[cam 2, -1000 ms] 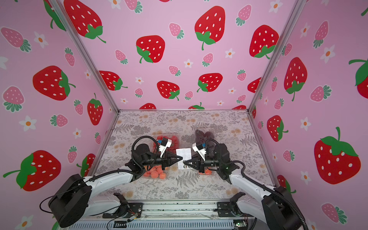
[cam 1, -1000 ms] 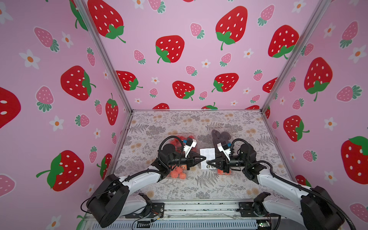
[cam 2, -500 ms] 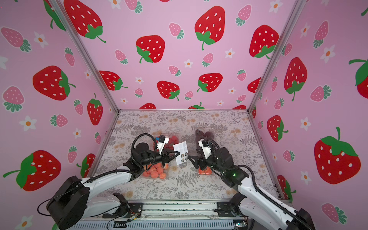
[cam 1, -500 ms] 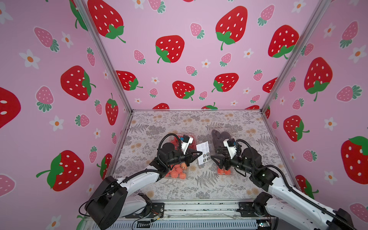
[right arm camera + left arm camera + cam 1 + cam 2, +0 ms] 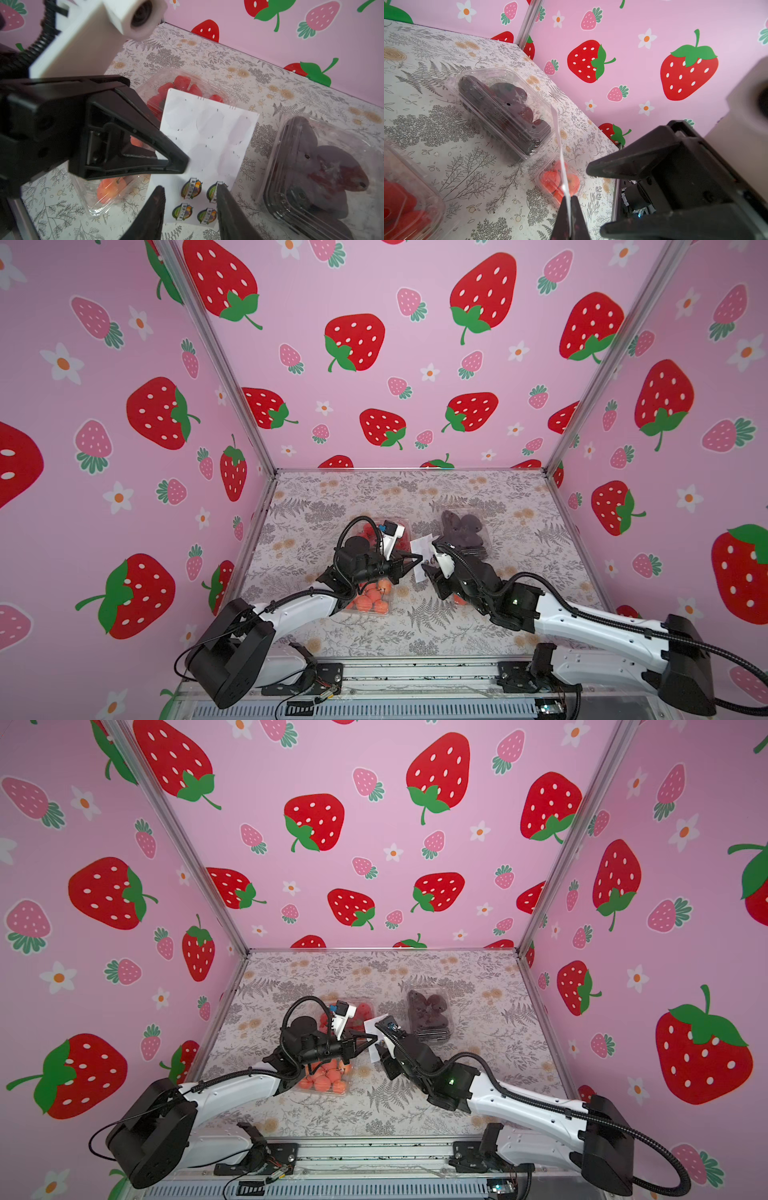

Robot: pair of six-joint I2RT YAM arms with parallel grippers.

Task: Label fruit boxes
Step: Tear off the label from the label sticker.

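Right gripper [image 5: 189, 186]: jaws part-open, nothing held, straddling the printed stickers [image 5: 191, 189] on the sheet [image 5: 209, 133]. One fingertip [image 5: 224, 199] overlaps a sticker's edge; can't tell from this angle if it touches.

Left gripper [image 5: 569, 205]: clamped shut on the sheet's edge, holding it up off the table between the two arms, printed face toward the right arm.

Step, my read: peel a sticker. Left presents, right picks. There are four printed ones at the end nearest the right gripper; the rest of the sheet is blank rounds.

Next move calls for closing on a sticker's rim only, not the backing, then pulling away while left holds firm. It's a thin target and the sheet will likely flex.

Boxes, all on the table:
- Strawberry box [image 5: 182, 83]: behind the sheet.
- Dark-fruit box [image 5: 463, 531]: on the right arm's side.
- Orange box [image 5: 370, 601]: under the left arm.
- Small box [image 5: 550, 178]: just beside the dark-fruit box, near the right gripper.

No label shows on the dark lid; the other lids are partly hidden.

Table [image 5: 374, 497]: flat, grey fern and flower print.

Walls [image 5: 415, 364]: pink strawberry print on three sides, with metal posts [image 5: 222, 364] at the corners.
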